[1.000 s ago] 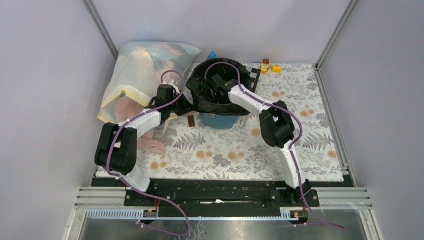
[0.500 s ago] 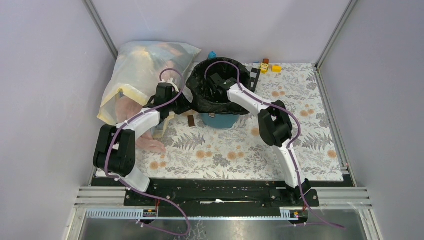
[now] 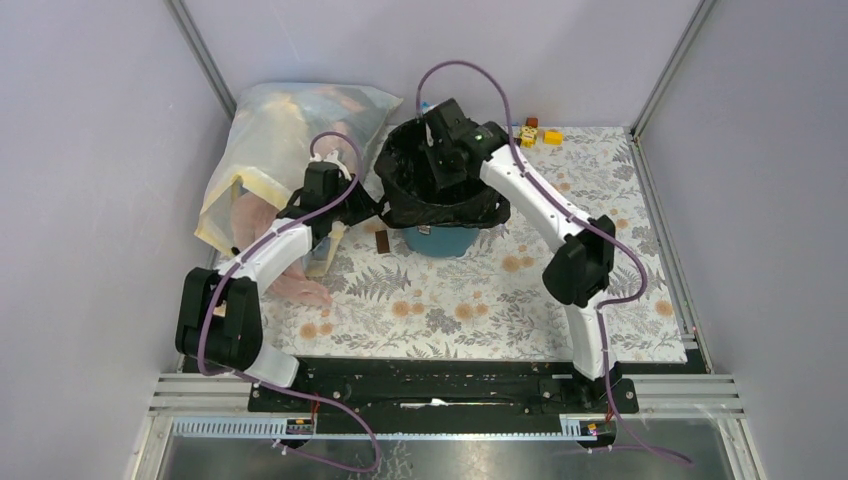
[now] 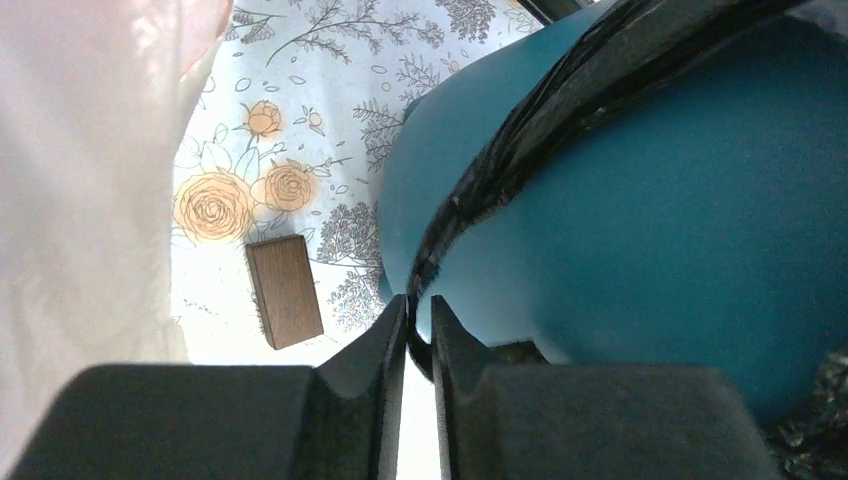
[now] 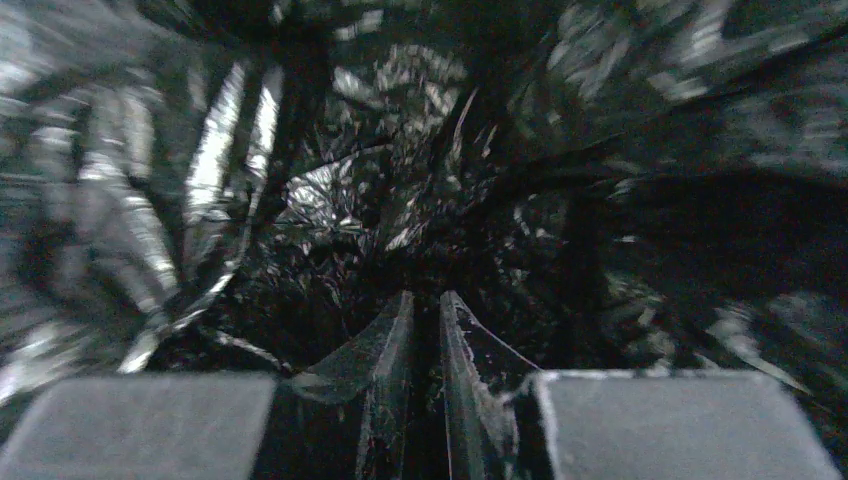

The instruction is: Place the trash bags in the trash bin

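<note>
The teal-blue trash bin stands at the back middle of the floral table. The black trash bag lines it and is folded over its rim. My left gripper is at the bin's left side, just opening around a stretched edge of the bag. My right gripper points down into the bin's mouth. In the right wrist view its fingers are nearly together inside the crinkled bag. I cannot tell if any plastic is between them.
A big translucent yellowish bag of clothes lies at the back left, touching my left arm. A small brown block lies on the table left of the bin. Small yellow toys sit at the back right.
My right arm has straightened and its wrist has risen from deep in the bin to above the rim's back. My left arm has shifted slightly left, its gripper starting to open around the bag's edge.
</note>
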Robot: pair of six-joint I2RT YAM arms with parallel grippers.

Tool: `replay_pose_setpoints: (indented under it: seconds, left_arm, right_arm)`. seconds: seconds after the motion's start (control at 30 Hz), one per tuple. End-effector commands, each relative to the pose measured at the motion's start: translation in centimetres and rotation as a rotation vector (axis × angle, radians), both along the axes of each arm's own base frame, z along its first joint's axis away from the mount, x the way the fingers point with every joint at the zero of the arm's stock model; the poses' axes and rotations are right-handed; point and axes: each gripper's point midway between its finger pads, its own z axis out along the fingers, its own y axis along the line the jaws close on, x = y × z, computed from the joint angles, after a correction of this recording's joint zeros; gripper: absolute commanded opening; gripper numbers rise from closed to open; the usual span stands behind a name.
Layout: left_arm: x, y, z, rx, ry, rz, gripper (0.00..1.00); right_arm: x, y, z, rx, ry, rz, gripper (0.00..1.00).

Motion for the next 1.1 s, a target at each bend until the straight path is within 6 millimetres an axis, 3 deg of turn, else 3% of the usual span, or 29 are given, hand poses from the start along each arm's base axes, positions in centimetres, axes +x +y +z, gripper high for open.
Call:
replay_pose_setpoints:
  seconds: [0.0, 0.13, 0.2, 0.37, 0.5, 0.7, 0.87, 1.07]
  left_arm:
    - [0.4, 0.6, 3.5, 0.02, -0.088, 0.02, 0.2]
    - [-0.3, 1.8, 4.1, 0.058, -0.106, 0.059, 0.28]
    - [-0.8, 2.4, 4.8, 0.076, -0.119, 0.081, 0.31]
    - [-2.4, 3.7, 8.0, 0.092, -0.181, 0.118, 0.36]
    - [-4.1, 4.7, 10.5, 0.103, -0.231, 0.137, 0.42]
    - [-7.0, 6.2, 12.7, 0.111, -0.283, 0.175, 0.5]
    - [-9.5, 7.8, 12.9, 0.131, -0.311, 0.225, 0.66]
    - [-11.2, 8.1, 12.4, 0.099, -0.318, 0.236, 0.85]
  right_arm:
    - [0.5, -1.3, 8.2, 0.048, -0.167, -0.055, 0.27]
    - [0.1, -2.7, 13.2, 0.087, -0.273, -0.087, 0.37]
    - [-0.3, -4.0, 15.2, 0.091, -0.32, -0.122, 0.49]
    - [-1.2, -7.8, 17.5, 0.045, -0.415, -0.249, 0.73]
    - [-1.8, -10.7, 18.0, 0.013, -0.444, -0.342, 0.88]
    - [-3.3, -12.9, 17.2, 0.059, -0.433, -0.4, 0.94]
    - [-4.7, -13.5, 16.0, 0.133, -0.438, -0.42, 1.0]
    - [-4.4, -13.8, 14.9, 0.182, -0.423, -0.465, 0.99]
